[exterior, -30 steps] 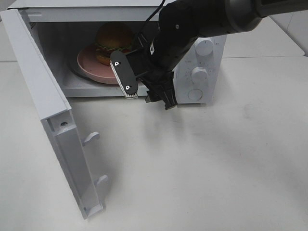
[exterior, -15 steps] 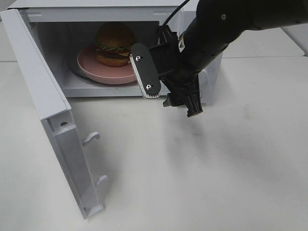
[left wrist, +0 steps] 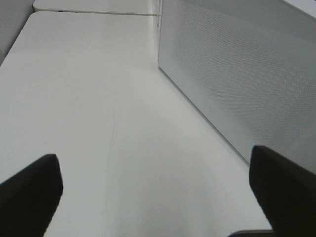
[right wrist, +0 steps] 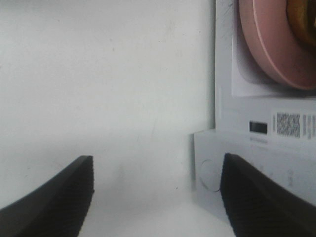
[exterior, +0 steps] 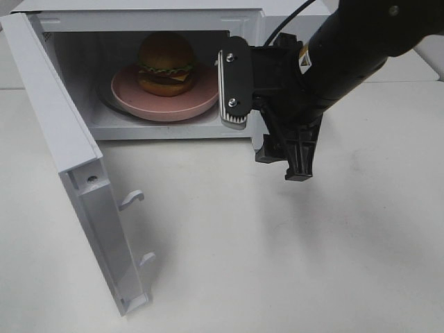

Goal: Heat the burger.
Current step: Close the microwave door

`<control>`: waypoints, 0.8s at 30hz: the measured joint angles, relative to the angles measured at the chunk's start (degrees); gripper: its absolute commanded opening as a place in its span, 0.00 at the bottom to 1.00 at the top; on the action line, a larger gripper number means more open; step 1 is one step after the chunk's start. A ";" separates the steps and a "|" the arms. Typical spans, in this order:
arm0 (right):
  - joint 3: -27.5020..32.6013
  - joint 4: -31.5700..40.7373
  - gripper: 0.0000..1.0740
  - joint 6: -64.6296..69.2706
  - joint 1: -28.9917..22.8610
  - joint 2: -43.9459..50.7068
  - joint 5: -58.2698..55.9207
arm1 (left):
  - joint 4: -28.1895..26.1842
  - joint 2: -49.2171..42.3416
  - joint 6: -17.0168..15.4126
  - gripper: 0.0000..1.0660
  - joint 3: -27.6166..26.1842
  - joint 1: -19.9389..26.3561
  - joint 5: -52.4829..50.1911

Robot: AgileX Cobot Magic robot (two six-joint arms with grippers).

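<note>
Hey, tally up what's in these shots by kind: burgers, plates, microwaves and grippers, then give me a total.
burger: 1
pink plate: 1
microwave: 1
grippers: 2 (left gripper, right gripper)
Total: 5

My right gripper [exterior: 267,147] is black with a silver ribbed pad strip, my left gripper [left wrist: 155,190] black too. The burger [exterior: 165,64] has a golden-brown bun, green frill and dark patty; the plate [exterior: 132,97] is pink. White microwave [exterior: 139,15] (side wall [left wrist: 237,79] finely dotted, black-and-white code label [right wrist: 288,124]), off-white table [exterior: 277,263].
</note>
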State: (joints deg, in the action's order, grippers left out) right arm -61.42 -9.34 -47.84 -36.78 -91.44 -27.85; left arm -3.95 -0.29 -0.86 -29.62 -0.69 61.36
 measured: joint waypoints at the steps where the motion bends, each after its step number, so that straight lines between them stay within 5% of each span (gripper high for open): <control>1: 0.40 0.00 0.66 4.70 0.00 1.43 -1.83 | 0.00 0.00 0.00 0.92 0.00 0.00 0.00; 12: 0.52 -0.06 0.66 33.63 0.00 7.73 -18.45 | 0.00 0.00 0.00 0.92 0.00 0.00 0.00; 24: 0.52 0.11 0.66 41.94 0.00 13.92 -33.40 | 0.00 0.00 0.00 0.92 0.00 0.00 0.00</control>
State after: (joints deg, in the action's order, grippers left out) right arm -60.91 -9.22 -5.90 -36.78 -77.52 -61.25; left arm -3.95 -0.29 -0.86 -29.62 -0.69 61.36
